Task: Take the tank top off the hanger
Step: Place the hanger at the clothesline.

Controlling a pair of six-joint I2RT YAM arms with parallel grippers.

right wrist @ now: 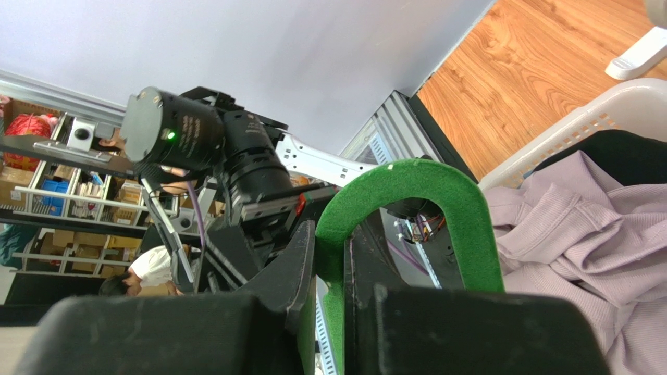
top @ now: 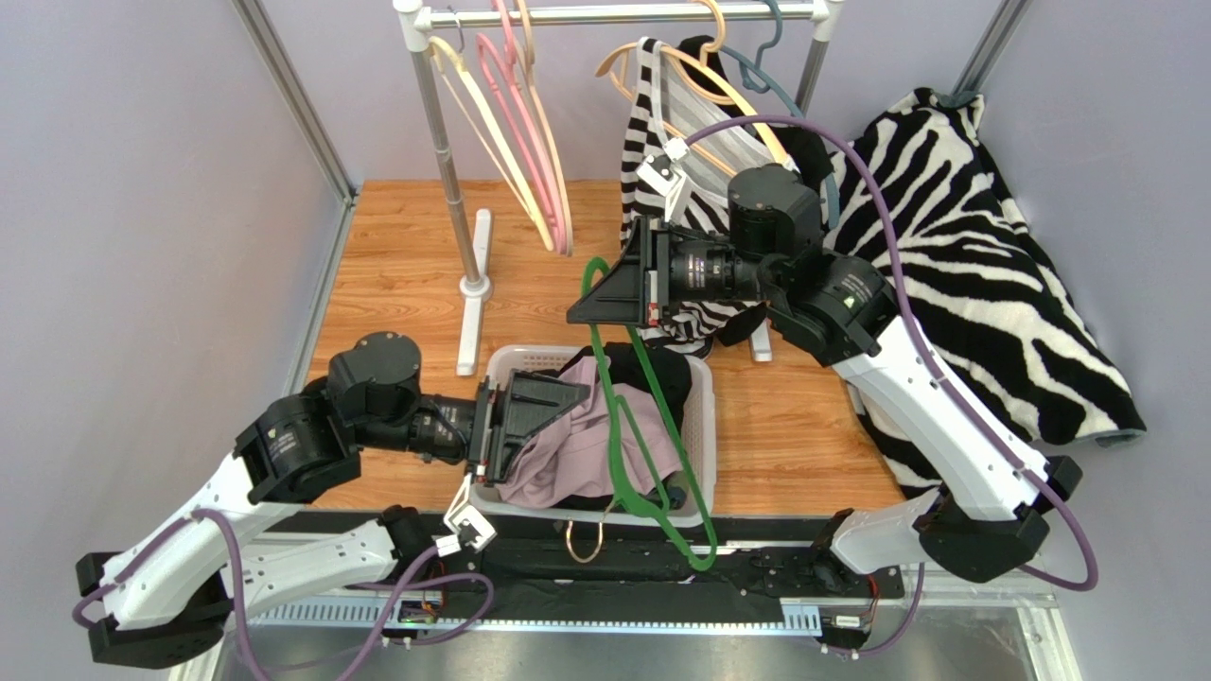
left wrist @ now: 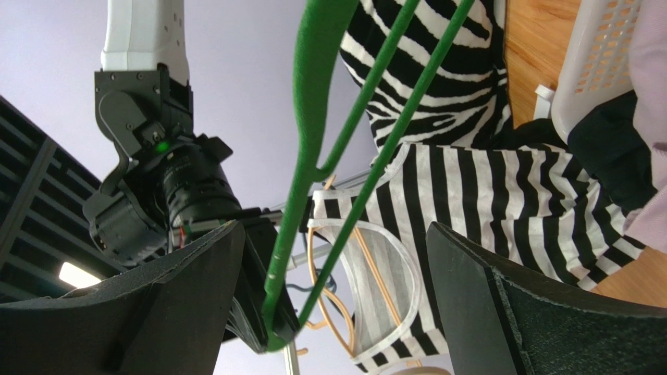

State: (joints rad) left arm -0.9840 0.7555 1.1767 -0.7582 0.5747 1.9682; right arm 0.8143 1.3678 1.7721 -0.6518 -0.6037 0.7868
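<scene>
My right gripper is shut on one rounded end of a green hanger and holds it over the white basket. The hanger is bare; it also shows in the left wrist view and the right wrist view. A mauve ribbed garment, which looks like the tank top, lies crumpled in the basket on black cloth, also in the right wrist view. My left gripper is open and empty at the basket's left side, high above the mauve garment.
A clothes rack stands at the back with pink and yellow hangers and a black-and-white striped top on a wooden hanger. A zebra-print cloth covers the right side. The green hanger's metal hook shows over the basket's near edge.
</scene>
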